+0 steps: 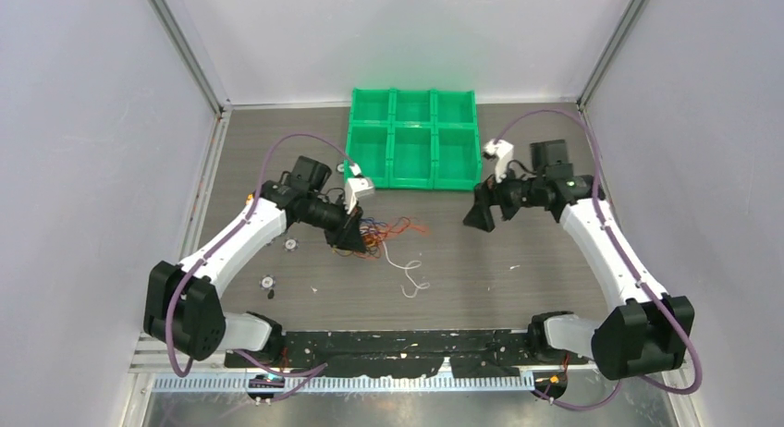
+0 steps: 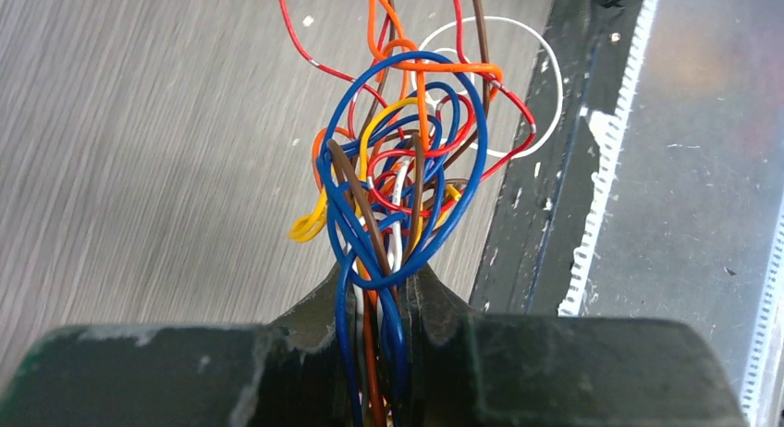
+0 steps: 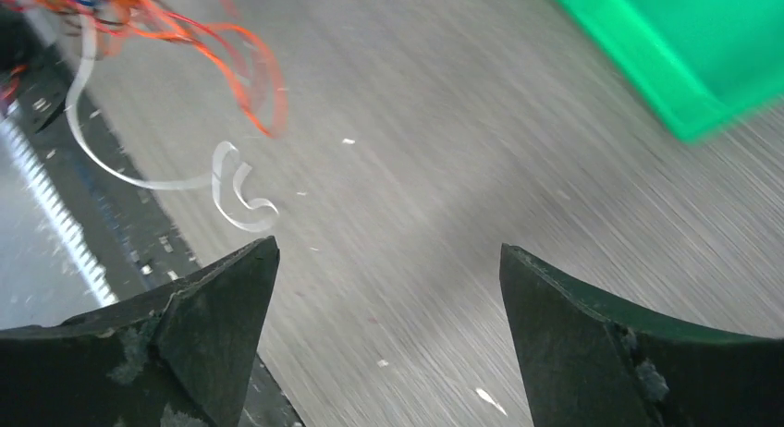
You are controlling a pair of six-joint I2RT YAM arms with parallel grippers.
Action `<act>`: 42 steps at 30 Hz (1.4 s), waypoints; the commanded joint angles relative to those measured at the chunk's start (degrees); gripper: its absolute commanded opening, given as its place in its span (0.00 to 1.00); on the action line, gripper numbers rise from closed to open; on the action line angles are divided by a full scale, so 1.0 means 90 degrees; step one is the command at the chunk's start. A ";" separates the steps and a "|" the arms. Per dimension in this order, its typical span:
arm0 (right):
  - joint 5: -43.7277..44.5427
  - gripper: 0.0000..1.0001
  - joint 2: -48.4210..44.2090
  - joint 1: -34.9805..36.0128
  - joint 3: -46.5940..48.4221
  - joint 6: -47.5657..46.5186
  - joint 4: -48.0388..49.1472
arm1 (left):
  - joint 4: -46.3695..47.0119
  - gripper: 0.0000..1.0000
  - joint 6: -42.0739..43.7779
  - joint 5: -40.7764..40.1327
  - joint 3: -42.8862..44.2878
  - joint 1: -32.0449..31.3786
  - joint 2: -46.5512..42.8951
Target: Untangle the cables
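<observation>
Untangling looks barely begun: cables (image 2: 398,150) all in one knot.
Left pincer (image 2: 379,284) clamped on the cables; right pincer (image 3: 388,261) apart, empty (one white strand (image 1: 409,272) trails onto the tabletop (image 1: 518,251)).

My left end effector (image 1: 355,238) is left of centre over the bench (image 1: 541,265), with the cables (image 1: 384,231) bunched between its fingers and spilling to its right. One strand (image 3: 219,173) trails towards my bases. The compartment tray (image 1: 413,136) lies behind them. My right end effector (image 1: 481,216) is to their right, well apart.
</observation>
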 commanded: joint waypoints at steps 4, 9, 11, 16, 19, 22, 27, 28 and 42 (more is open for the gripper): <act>-0.0633 0.95 0.0012 0.2161 -0.0222 0.1650 0.2258 | 0.1444 0.11 -0.1299 0.0623 0.0424 -0.0877 0.0000; -0.0343 0.95 0.0672 0.3306 -0.0003 0.1924 0.2888 | 0.1682 0.12 -0.1674 0.0868 0.0575 -0.1020 0.0105; 0.0110 0.97 0.0949 0.3537 0.0170 0.1664 0.2678 | 0.1779 0.12 -0.1680 0.0968 0.0506 -0.1019 -0.0029; 0.0597 0.08 0.0939 0.3503 0.0185 0.1504 0.2497 | 0.1303 0.29 -0.1289 0.0590 0.0216 -0.0860 -0.0553; 0.0584 0.06 0.0444 0.3448 -0.0113 0.1421 0.2575 | 0.1190 0.55 -0.1283 0.0437 -0.0180 -0.0313 -0.1015; 0.0321 0.06 0.0153 0.3442 -0.0139 0.1361 0.2364 | 0.1660 0.64 -0.1481 0.0211 -0.0585 0.0083 -0.1502; -0.0007 0.05 0.0262 0.3441 -0.0085 0.1457 0.2429 | 0.2981 0.75 -0.2397 -0.0008 -0.0919 0.0028 -0.1677; -0.0003 0.05 0.0288 0.3441 -0.0040 0.1443 0.2405 | 0.3056 0.76 -0.2461 0.0064 -0.0870 -0.0025 -0.1586; 0.0088 0.06 0.0072 0.2708 -0.0016 0.0857 0.1431 | 0.2853 0.00 -0.2578 0.0618 -0.1078 0.0201 -0.1716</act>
